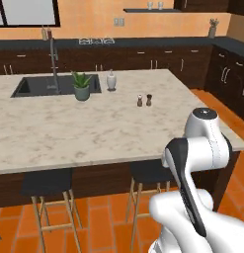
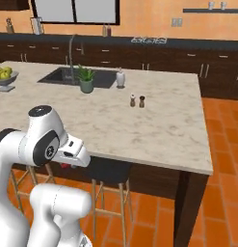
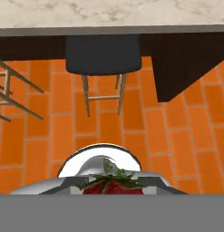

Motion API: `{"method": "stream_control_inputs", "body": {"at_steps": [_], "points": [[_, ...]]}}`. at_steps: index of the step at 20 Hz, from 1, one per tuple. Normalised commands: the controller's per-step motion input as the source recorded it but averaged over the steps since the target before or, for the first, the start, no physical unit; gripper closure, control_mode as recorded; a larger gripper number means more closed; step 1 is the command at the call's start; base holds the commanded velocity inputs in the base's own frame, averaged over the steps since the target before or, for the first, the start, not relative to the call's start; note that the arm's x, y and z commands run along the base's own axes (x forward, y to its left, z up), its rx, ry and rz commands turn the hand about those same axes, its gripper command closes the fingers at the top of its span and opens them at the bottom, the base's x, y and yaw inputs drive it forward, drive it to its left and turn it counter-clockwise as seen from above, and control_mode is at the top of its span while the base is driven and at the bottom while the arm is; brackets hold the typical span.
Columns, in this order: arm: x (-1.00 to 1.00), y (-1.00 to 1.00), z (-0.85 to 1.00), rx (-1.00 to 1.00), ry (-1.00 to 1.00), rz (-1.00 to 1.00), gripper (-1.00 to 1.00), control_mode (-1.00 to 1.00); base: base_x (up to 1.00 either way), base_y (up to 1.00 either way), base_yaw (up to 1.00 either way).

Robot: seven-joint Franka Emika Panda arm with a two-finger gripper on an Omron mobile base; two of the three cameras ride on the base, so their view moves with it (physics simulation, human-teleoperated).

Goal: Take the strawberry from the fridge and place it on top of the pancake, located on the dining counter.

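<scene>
One strawberry in transit, pancake not in sight

Carrying step. Bowl of fruit (image 2: 5,77) at dining counter (image 2: 154,130) far left edge; gripper (image 2: 67,164) in front of near edge, over stool (image 3: 103,54), clenched on strawberry (image 3: 112,186). Next: drive left along counter, find pancake.

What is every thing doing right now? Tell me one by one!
strawberry: held in the gripper, leafy top showing.
gripper: shut on the strawberry, above counter height.
dining counter: no pancake in sight.
stool: tucked under the counter.
potted plant: upright by the sink.
</scene>
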Motion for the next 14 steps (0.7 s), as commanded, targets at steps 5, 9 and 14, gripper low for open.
{"method": "stream_control_inputs", "body": {"at_steps": [5,9,14], "points": [[0.0,0.0,0.0,0.0,0.0,0.0,1.0,1.0,0.0,1.0,-0.01],[0.0,0.0,0.0,0.0,0.0,0.0,1.0,1.0,0.18,1.0,-0.01],[0.0,0.0,0.0,0.0,0.0,0.0,1.0,1.0,0.38,1.0,-0.08]]}}
